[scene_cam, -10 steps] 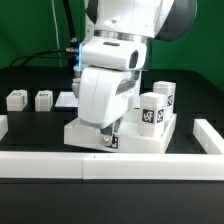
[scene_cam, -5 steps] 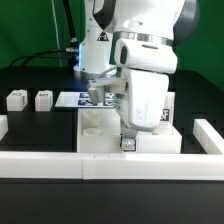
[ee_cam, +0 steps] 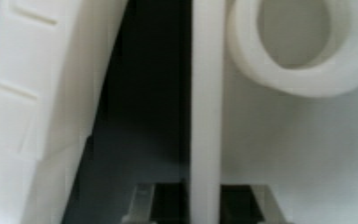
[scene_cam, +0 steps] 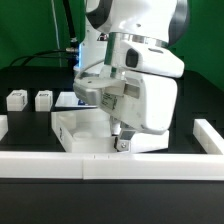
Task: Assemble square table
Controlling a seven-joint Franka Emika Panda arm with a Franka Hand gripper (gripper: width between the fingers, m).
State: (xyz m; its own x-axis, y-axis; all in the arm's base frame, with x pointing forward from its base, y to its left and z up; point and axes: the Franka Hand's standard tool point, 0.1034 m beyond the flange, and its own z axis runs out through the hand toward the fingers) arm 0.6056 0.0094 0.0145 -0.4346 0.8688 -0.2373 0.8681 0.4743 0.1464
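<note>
Plainly, the gripper is pinched almost closed on the raised rim of the tabletop, which lies flat just behind the front wall. The rim runs lengthwise between the fingers, a round socket just beside them. A loose leg sits well apart, toward the exterior view's left.

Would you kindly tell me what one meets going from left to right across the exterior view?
Outermost leg → second leg → visible part of the tabletop → hand, shut on the tabletop's rim.
</note>
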